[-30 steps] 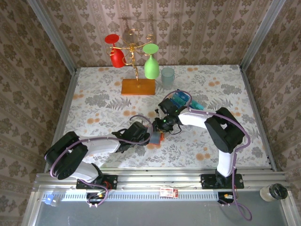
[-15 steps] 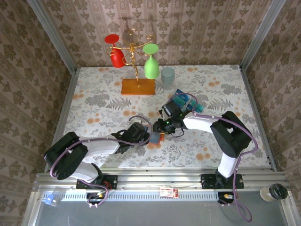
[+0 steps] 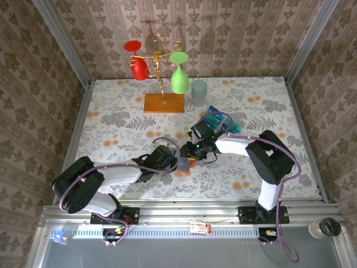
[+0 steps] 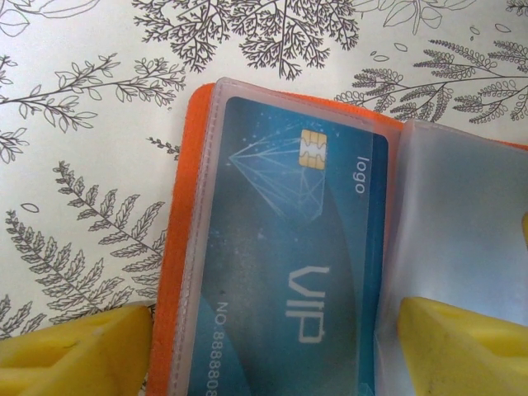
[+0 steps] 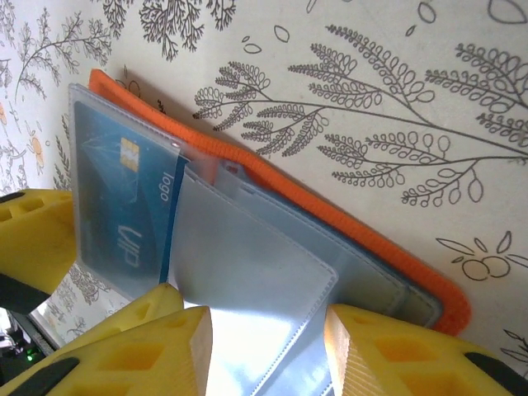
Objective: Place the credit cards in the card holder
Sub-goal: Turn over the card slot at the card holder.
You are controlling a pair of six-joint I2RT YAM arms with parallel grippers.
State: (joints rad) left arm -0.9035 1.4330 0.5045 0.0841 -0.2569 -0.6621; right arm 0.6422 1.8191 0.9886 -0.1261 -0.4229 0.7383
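- The card holder (image 3: 187,165) lies open on the floral tablecloth (image 3: 111,123), in the near half of the table between the two grippers, orange cover down and clear pockets up
- A blue VIP card (image 4: 289,264) sits inside one clear pocket of the holder; its gold chip and the word "logo" show through the plastic
- In the right wrist view the same card (image 5: 124,198) is in the pocket at the holder's left end, and the orange edge (image 5: 247,161) runs along the far side
- The left gripper (image 4: 264,351) has its jaws spread wide and grips nothing
- One of its yellow fingers (image 4: 74,355) is over the cloth just beside the holder's orange outer edge (image 4: 172,264), and the other is over the neighbouring pocket past the fold; I cannot tell whether they press down
- The right gripper (image 5: 268,330) has its jaws parted, and a loose clear sleeve (image 5: 256,272) runs between its fingers, which are not closed on it
- From above, the left gripper (image 3: 175,164) and the right gripper (image 3: 191,158) meet at the holder from opposite sides
- A stack of credit cards (image 3: 220,120), blue and teal, lies fanned on the cloth beyond the right wrist, apart from the holder
- At the back, a wooden stand base (image 3: 164,103) carries a gold wire rack with an inverted red glass (image 3: 138,67) and green glass (image 3: 178,79)
- A pale cup (image 3: 199,91) stands just beside the base
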